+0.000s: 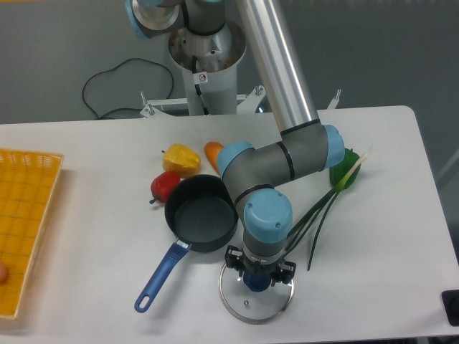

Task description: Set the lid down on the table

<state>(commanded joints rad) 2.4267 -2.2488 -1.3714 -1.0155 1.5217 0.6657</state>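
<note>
Lid off the saucepan and low at the front of the worktop, flat or very nearly so, dark blue knob at its centre straight under the gripper. Gripper pointed straight down, fingers either side of the knob; whether pinching it or already eased apart, cannot tell from this angle, the wrist hiding the jaws. Cannot tell either whether the glass rim fully touches the white surface or hangs a hair above it. Judged from that: carrying done, lowering done or almost done; left to do, letting go of the knob and lifting clear.

Outward from there: dark saucepan with blue handle just to the left of the lid and behind it, open and empty, close to the rim but apart. Green spring onions lying to the right, stalks near the wrist. Behind the pan, a red pepper, a yellow pepper and something orange, partly hidden. Yellow mesh basket well apart at the left edge.
</note>
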